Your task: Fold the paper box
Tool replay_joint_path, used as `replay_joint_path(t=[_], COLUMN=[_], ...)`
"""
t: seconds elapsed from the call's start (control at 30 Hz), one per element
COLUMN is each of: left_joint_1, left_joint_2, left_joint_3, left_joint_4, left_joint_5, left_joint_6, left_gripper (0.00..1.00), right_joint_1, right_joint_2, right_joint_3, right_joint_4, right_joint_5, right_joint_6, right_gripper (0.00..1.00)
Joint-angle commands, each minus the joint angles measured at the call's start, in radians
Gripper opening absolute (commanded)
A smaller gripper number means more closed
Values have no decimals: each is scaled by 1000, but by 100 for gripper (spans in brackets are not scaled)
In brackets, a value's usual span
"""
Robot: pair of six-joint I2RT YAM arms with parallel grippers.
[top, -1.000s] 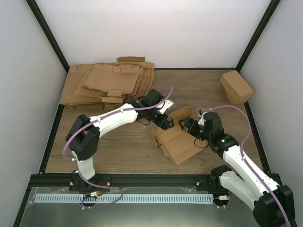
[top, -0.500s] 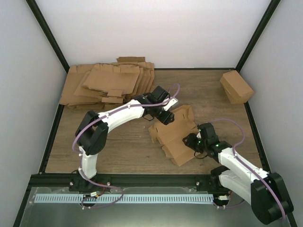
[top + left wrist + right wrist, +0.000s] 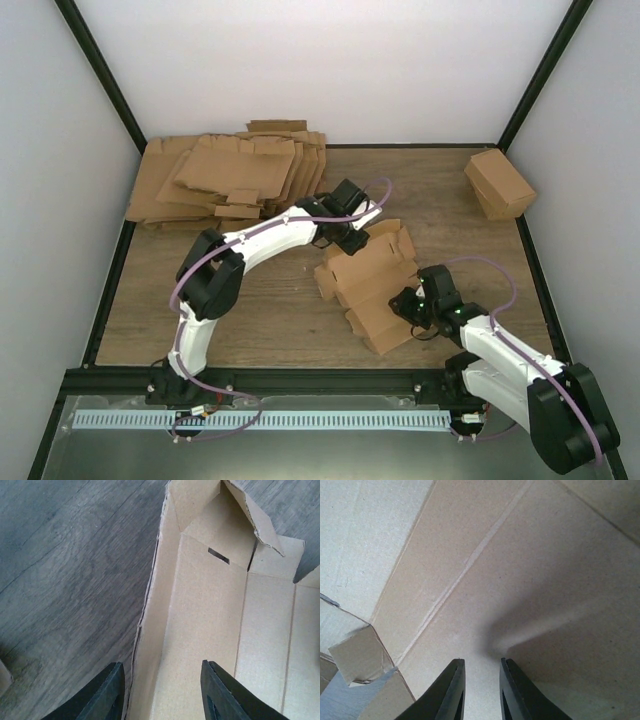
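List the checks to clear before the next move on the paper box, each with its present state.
1. Side wall of the paper box sits between the fingers of the left gripper: ok.
2. Left fingers closed on that wall: not ok, gaps show on both sides.
3. Right gripper holds cardboard: cannot tell; its fingers stand narrowly apart over a panel.
4. Box lies apart from the pile of sheets and the folded carton: ok.
5. Box fully folded: not ok, flaps stand open.
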Motion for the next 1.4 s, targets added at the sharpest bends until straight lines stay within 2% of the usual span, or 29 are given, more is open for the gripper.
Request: replay_joint_path(t=[0.0, 0.17, 0.27, 0.5, 0.53, 0.73, 1.0, 1.2, 1.37], left_joint_1=[-3, -2, -2, -2, -1, -3, -5, -4, -6], left_joint_2=[38, 101, 114, 135, 130, 41, -195, -381, -469], left_joint_3=[52, 121, 138, 180, 180, 111, -148, -337, -421], left_joint_4=[-5, -40, -40, -87, -95, -113, -53, 44, 64], left_joint_5=[12, 23, 25, 3, -6, -69, -68, -13, -15], left_joint_6=[37, 38, 49, 62, 61, 59, -29, -119, -154], left_gripper=[44, 40, 35, 5, 4, 4, 4, 4, 4], right_joint_1=[-6, -5, -6, -6, -4, -5, -6, -6, -5], right_joint_2=[9, 31, 36, 25, 20, -48, -141, -114, -79], right_joint_3=[-13, -13, -13, -3, -1, 28, 119, 200, 280], right_joint_4=[2, -5, -5, -11, -9, -8, -37, -60, -87], right_joint_5=[7, 8, 3, 3, -2, -28, -23, -7, -13], right_joint_6=[-4, -8, -7, -21, -30, -83, -208, -249, -291], right_gripper=[21, 16, 12, 12, 12, 18, 29, 32, 34])
